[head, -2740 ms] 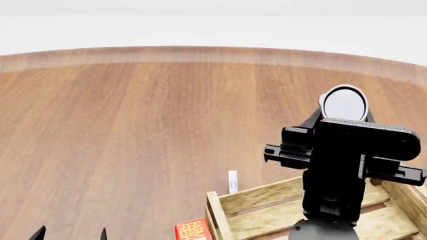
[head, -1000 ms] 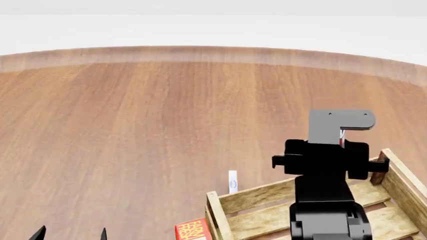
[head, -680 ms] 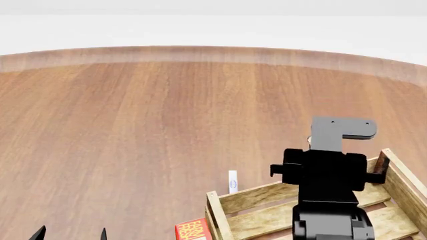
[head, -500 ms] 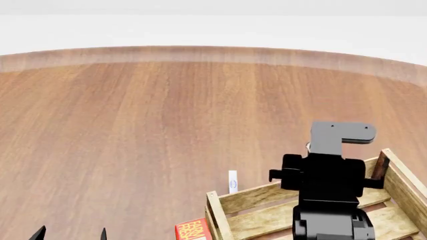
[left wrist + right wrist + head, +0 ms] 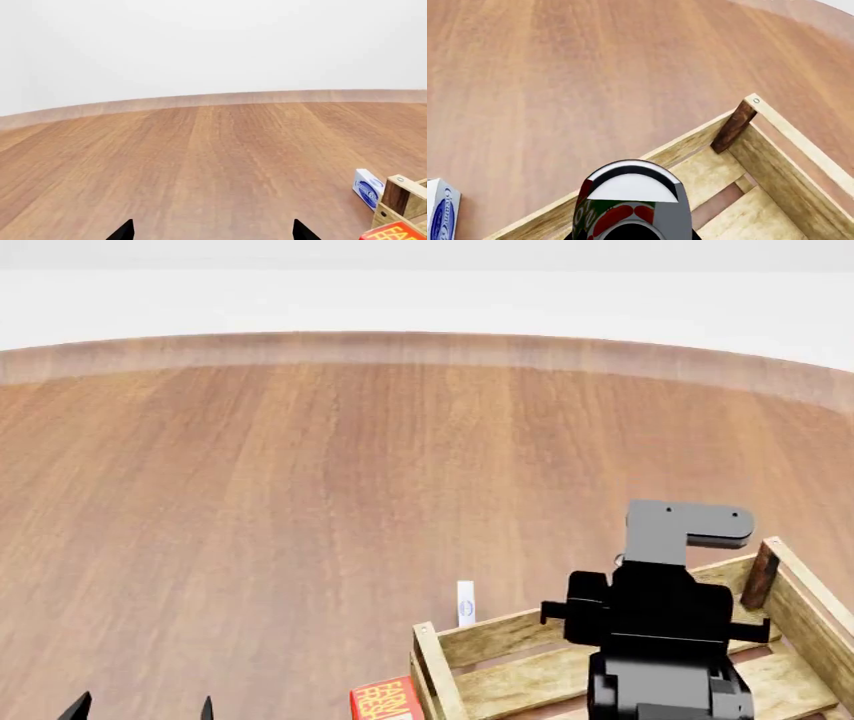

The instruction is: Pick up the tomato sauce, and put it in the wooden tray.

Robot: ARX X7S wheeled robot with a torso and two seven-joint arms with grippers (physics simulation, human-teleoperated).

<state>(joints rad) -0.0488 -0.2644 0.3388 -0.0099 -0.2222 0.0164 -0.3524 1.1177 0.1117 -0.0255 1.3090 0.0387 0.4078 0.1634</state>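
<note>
Big wooden table (image 5: pixel 267 490) fills the head view, brown grain running out to a pale rim at twelve o'clock. Down at five o'clock sits the wooden tray (image 5: pixel 514 635), light slats, dark corner post at its far right corner. Over it hangs the right arm (image 5: pixel 661 640), black and bulky, with the right gripper (image 5: pixel 627 232) pointing down into the tray. From the right wrist camera the tomato sauce (image 5: pixel 627 200) is right there, clamped in that gripper, red-and-green label showing and pale top facing out, hanging above the tray's inner floor near the far wall. A red box (image 5: pixel 387 700) lies at six o'clock, just beside the tray's near left corner. A small white-and-blue box (image 5: pixel 465 603) stands on the table just beyond the tray's far wall. The left gripper (image 5: pixel 213 231) shows only two black fingertips, held apart, nothing between them, low at seven o'clock.
</note>
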